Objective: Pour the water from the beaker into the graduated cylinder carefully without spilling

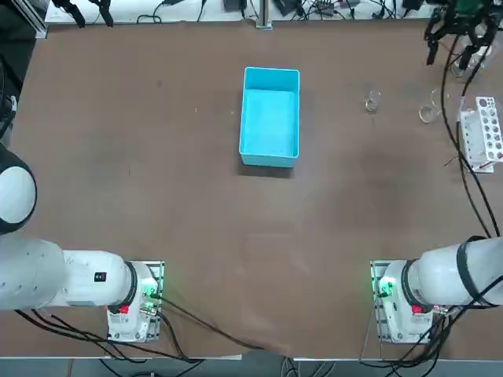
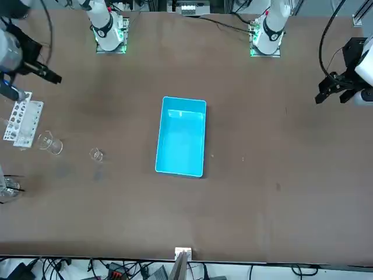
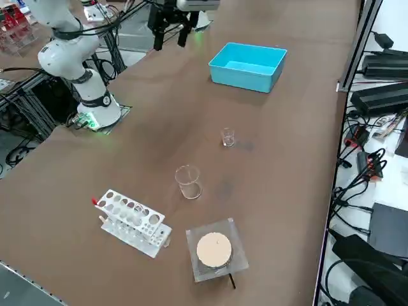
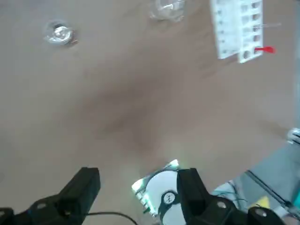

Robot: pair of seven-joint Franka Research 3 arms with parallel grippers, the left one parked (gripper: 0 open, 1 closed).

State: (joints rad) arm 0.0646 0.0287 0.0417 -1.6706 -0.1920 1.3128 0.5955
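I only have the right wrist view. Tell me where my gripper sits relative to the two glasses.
Observer: The right gripper hangs high over the table's right side, nearer the arm bases than the white rack and clear of both glasses.
Operator: Give me the order of things along that side.
Observer: From the rack toward the table's middle: the graduated cylinder, then the small beaker, then a blue tray that your view misses.
Operator: Report anything else near the rack.
Observer: The right side view shows a square pad with a round disc lying just past the rack's end farthest from the arm bases.
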